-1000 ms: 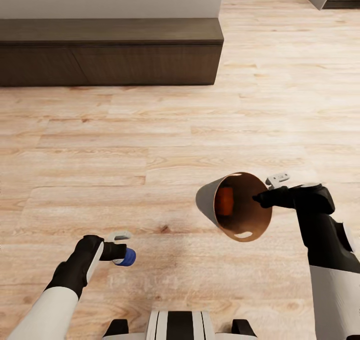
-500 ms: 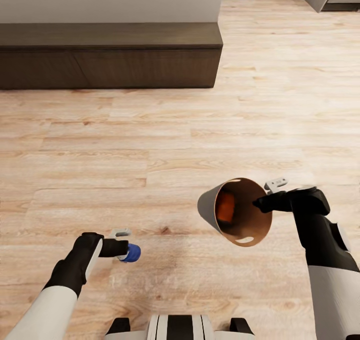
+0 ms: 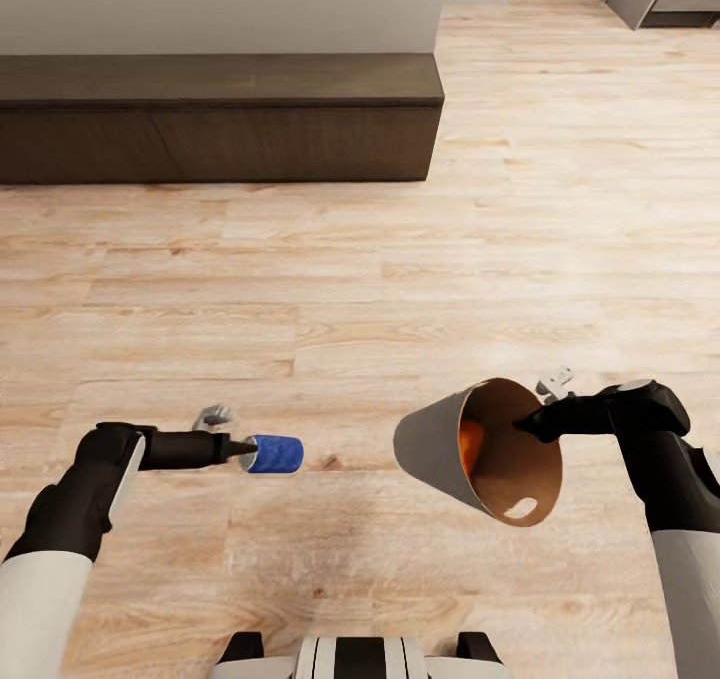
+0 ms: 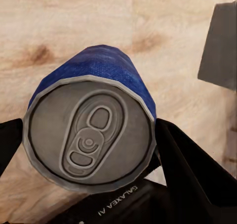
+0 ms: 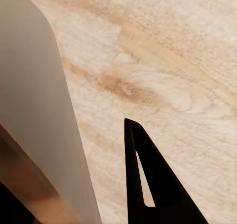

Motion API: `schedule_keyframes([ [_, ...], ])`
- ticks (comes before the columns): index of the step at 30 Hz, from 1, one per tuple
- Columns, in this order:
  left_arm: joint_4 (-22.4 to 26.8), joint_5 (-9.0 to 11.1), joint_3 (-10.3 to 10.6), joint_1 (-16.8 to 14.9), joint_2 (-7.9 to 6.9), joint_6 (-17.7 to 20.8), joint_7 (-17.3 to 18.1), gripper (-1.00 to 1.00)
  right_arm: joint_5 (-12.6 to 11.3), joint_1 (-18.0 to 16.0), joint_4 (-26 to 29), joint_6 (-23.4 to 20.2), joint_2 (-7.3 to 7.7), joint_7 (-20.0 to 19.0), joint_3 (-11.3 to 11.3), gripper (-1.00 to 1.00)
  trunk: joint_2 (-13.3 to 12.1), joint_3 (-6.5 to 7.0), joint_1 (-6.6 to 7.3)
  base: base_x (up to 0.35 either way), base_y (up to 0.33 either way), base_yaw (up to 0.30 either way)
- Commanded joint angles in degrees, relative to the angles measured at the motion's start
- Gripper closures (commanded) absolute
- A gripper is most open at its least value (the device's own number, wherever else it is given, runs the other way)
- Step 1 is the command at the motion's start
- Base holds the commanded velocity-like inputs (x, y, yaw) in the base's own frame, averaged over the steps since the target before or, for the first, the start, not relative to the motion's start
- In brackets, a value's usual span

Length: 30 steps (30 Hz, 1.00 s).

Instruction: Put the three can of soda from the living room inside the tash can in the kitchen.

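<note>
Blue soda can (image 3: 275, 454) silver top; grey-beige trash can (image 3: 432, 446) brown inside.

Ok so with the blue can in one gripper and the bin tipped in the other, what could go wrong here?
The trash can hangs tilted from the right gripper, pinched at its rim, so it might slip or swing. The orange can inside could roll out of the sideways mouth. The blue can, held lying sideways by the left gripper, may miss the opening.

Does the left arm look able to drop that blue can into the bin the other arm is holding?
Probably yes. The left claw grips the blue can, and only bare floor lies between it and the tilted bin, though the bin's mouth faces away.
</note>
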<state>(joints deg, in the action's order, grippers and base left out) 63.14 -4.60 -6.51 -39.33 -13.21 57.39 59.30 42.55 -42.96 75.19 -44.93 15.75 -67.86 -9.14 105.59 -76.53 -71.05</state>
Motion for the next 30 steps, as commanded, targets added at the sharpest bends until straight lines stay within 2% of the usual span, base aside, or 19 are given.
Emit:
schedule_keyframes([
  [1, 0.1, -0.5, 0.0, -0.6, -1.0, -0.2, 3.6, 1.0, -1.4, 0.0, -0.3, 0.9, 0.23, -2.2, -0.2, 1.0, -0.4, 0.18, 0.22, 0.0, 0.0, 0.0],
  [2, 0.1, -0.5, 0.0, -1.2, -1.84, -0.2, 6.8, 1.0, -1.4, 0.0, -0.8, 2.6, 0.44, -4.2, -0.4, 1.0, -0.8, 0.36, 0.44, 0.0, 0.0, 0.0],
  [3, 0.2, -0.5, 0.0, -1.5, -2.15, -0.2, 8.2, 1.0, -1.3, 0.0, -1.1, 3.6, 0.51, -5.3, -0.6, 1.0, -1.2, 0.54, 0.66, 0.0, 0.0, 0.0],
  [4, 0.1, -0.5, 0.0, -2.2, -2.82, -0.2, 12.7, 1.0, -1.3, 0.0, -1.7, 5.6, 0.64, -8.1, -1.4, 1.0, -1.6, 0.72, 0.88, 0.0, 0.0, 0.0],
  [6, 0.1, -0.6, 0.0, -2.8, -3.27, -0.3, 16.9, 1.0, -1.2, 0.0, -2.2, 6.8, 0.68, -9.7, -2.1, 1.0, -2.4, 1.08, 1.32, 0.0, 0.0, 0.0],
  [7, 0.1, -0.6, 0.0, -3.3, -3.45, -0.4, 19.6, 1.0, -1.2, 0.0, -2.7, 7.2, 0.67, -10.2, -2.3, 1.0, -2.8, 1.26, 1.54, 0.0, 0.0, 0.0],
  [11, 0.3, -0.8, 0.0, -4.5, -3.62, -0.6, 25.8, 1.0, -0.7, 0.0, -4.0, 7.5, 0.2, -10.1, -2.2, 1.0, -3.6, 1.62, 1.98, 0.0, 0.0, 0.0],
  [12, 0.5, -0.8, 0.0, -4.9, -3.6, -0.7, 27.4, 1.0, -0.6, 0.0, -4.3, 7.4, -0.02, -9.1, -1.9, 1.0, -3.6, 1.62, 1.98, 0.0, 0.0, 0.0],
  [13, 1.3, -0.7, -0.1, -5.6, -3.56, -0.6, 29.4, 1.0, -0.6, -0.1, -5.3, 7.1, -2.31, -3.4, -1.0, 1.0, -3.6, 1.62, 1.98, 0.0, 0.0, 0.0],
  [16, 2.5, -0.5, -0.2, -5.7, -3.53, -0.5, 30.7, 1.0, -0.4, -0.3, -7.2, 7.0, -4.7, 0.1, -0.2, 1.0, -3.6, 1.62, 1.98, 0.0, 0.0, 0.0],
  [17, 2.8, -0.5, -0.2, -5.8, -3.52, -0.5, 30.7, 1.0, -0.3, -0.3, -7.6, 7.0, -5.17, 1.0, 0.2, 1.0, -3.6, 1.62, 1.98, 0.0, 0.0, 0.0],
  [20, 4.9, -0.4, -0.2, -5.9, -3.26, -0.5, 30.7, 1.0, 0.5, -0.4, -9.1, 4.6, -7.58, 7.2, 3.1, 1.0, -3.6, 1.62, 1.98, 0.0, 0.0, 0.0],
  [23, 6.2, -0.3, -0.2, -5.9, -3.09, -0.4, 30.7, 1.0, 0.7, -0.5, -10.7, 2.4, -8.88, 11.3, 5.0, 1.0, -3.6, 1.62, 1.98, 0.0, 0.0, 0.0],
  [24, 7.5, -0.3, -0.1, -5.9, -2.91, -0.3, 30.7, 1.0, 0.7, -1.0, -12.2, 1.4, -10.36, 15.3, 6.1, 1.0, -3.6, 1.62, 1.98, 0.0, 0.0, 0.0],
  [28, 10.3, -0.4, 0.1, -5.9, -2.62, 0.6, 30.7, 1.0, 0.8, -2.3, -14.4, 0.8, -12.23, 18.8, 6.8, 1.0, -3.6, 1.62, 1.98, 0.0, 0.0, 0.0],
  [30, 12.6, -0.4, 0.2, -5.9, -2.04, 1.6, 30.7, 1.0, 0.8, -3.0, -15.9, 0.7, -13.7, 21.7, 7.0, 1.0, -3.6, 1.62, 1.98, 0.0, 0.0, 0.0],
])
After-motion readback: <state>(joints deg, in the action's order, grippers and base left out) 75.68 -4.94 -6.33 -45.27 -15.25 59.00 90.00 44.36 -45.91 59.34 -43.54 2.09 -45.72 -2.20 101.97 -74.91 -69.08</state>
